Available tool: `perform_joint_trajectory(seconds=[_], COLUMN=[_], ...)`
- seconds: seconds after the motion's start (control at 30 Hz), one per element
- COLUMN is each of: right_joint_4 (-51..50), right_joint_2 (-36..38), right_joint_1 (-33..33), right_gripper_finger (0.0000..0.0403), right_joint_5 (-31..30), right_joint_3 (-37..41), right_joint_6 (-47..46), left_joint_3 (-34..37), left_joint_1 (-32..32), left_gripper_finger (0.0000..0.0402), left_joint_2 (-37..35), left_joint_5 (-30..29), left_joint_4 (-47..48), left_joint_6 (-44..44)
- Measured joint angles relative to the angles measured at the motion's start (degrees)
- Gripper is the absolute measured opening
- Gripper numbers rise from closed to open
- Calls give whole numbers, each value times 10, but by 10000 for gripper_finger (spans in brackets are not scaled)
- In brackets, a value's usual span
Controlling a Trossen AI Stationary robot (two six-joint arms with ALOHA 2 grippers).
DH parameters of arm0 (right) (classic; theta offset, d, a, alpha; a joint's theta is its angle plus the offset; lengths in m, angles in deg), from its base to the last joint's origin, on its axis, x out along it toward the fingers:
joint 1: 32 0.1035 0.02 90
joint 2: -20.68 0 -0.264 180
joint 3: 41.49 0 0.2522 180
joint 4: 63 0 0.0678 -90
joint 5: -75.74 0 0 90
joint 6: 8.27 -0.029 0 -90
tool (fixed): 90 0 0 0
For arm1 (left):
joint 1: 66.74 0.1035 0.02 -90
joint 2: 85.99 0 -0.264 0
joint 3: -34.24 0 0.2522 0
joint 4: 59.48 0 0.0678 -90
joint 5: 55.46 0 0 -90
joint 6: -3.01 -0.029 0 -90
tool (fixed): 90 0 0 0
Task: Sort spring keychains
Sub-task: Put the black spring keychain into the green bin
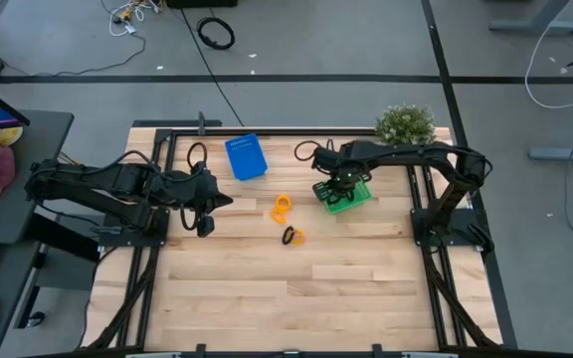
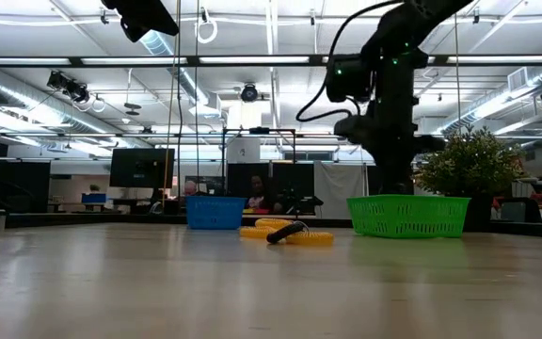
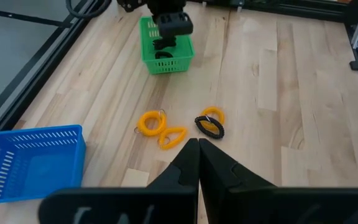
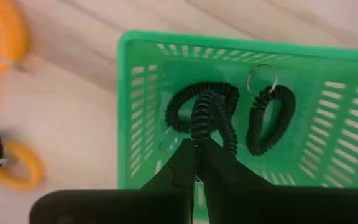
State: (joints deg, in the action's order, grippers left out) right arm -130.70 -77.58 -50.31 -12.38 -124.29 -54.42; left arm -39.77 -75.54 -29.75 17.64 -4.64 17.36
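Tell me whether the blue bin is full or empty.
Empty. The left wrist view shows only bare mesh floor inside the blue bin; no keychains lie in it.

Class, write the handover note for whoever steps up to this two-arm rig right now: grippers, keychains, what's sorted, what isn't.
Right gripper: over the green plastic basket, shut on a black coiled spring keychain, not yet released.
Left gripper: shut, empty, waiting at the table's left side.
Done: two other black coiled keychains lie in the green basket.
Left: three orange coiled keychains and one black one on the wooden table. The blue plastic basket looks empty; orange ones probably go there.
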Motion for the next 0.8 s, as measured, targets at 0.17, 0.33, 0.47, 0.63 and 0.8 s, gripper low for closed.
perform_joint_trajectory(seconds=[0.17,0.33,0.47,0.63,0.8], right_joint_4=[45,71,93,96,96], right_joint_2=[0,0,0,0,0], right_joint_1=[0,0,0,3,4], right_gripper_finger=[11,12,23,54,105], right_joint_5=[-33,-47,-49,-51,-46], right_joint_3=[36,58,70,70,70], right_joint_6=[-14,-14,-14,-6,1], left_joint_3=[0,0,0,0,0], left_joint_1=[0,0,0,0,0], left_gripper_finger=[5,5,5,5,5], left_joint_2=[0,0,0,0,0], left_joint_5=[0,0,0,0,0], left_joint_4=[-1,-1,-1,-2,-2], left_joint_6=[0,0,0,0,0])
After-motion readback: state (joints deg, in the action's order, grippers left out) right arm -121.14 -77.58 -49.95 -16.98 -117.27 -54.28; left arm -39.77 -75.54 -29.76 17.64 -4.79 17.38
